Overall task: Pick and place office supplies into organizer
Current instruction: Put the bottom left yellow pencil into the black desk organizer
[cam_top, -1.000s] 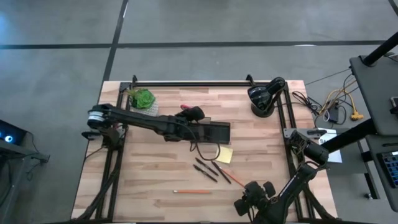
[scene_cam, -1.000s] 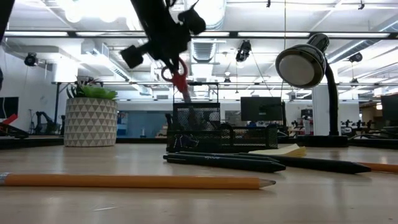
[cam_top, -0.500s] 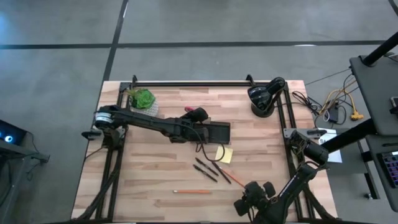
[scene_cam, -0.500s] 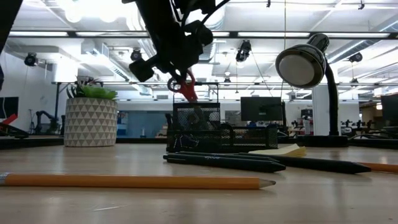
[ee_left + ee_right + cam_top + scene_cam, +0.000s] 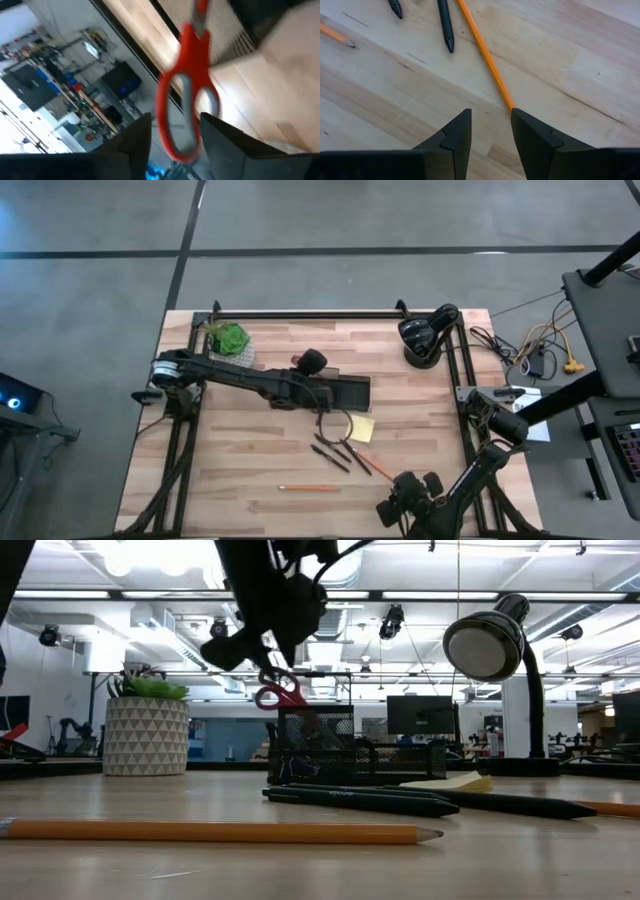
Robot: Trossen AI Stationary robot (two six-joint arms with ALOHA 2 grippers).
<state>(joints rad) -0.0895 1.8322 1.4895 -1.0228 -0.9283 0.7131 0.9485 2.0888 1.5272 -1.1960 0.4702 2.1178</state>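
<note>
Scissors (image 5: 186,95) right off the left tool (image 5: 172,137), red handle loop between its parted fingers, not visibly clamped; long axis running away from the tool toward the organizer (image 5: 340,392). Hanging over the organizer's left end, mid-counter (image 5: 250,470). Left arm clearly nearer. Right tool (image 5: 490,132) parked at near right corner, fingers apart, empty, over an orange pencil (image 5: 487,57). Pens (image 5: 335,452), sticky pad (image 5: 360,428) lying just near of the organizer. Plant (image 5: 229,338) far-left, lamp (image 5: 425,332) far-right, neither in the way.
</note>
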